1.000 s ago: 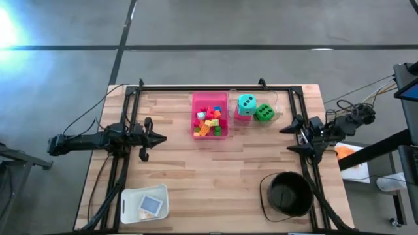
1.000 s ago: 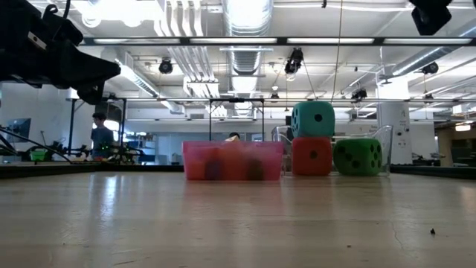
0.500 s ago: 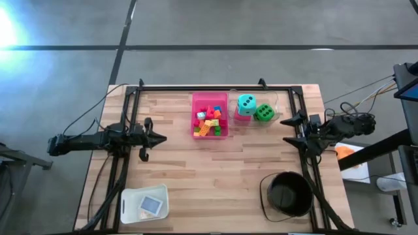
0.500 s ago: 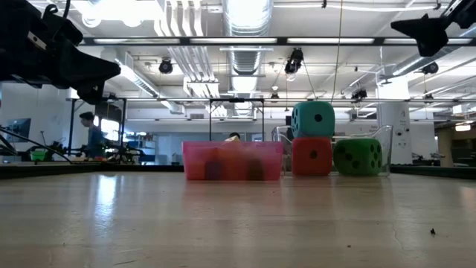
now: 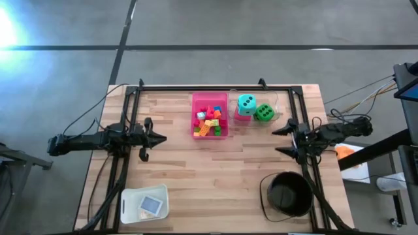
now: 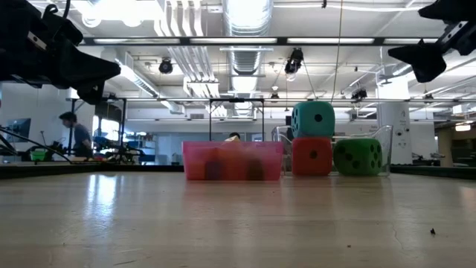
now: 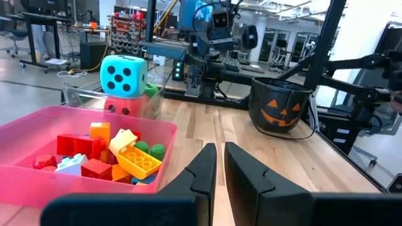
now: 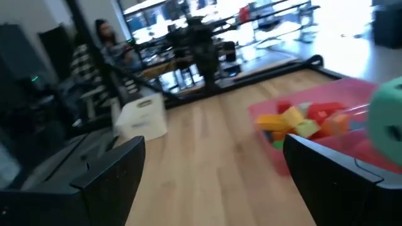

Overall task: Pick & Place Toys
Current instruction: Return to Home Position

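Bricks, small multicoloured hard plastic ones [image 5: 209,124], lay heaped in the pink rectangular plastic tray [image 5: 209,97]. They were likely light, stiff and slick, best pinched across flat sides. The left gripper [image 5: 160,138] was almost closed and empty; the right gripper [image 5: 277,140] gaped wide, empty.

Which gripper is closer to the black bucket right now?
Right. The right gripper hovers a short way behind the black bucket; the left gripper is far off, left of the pink tray.
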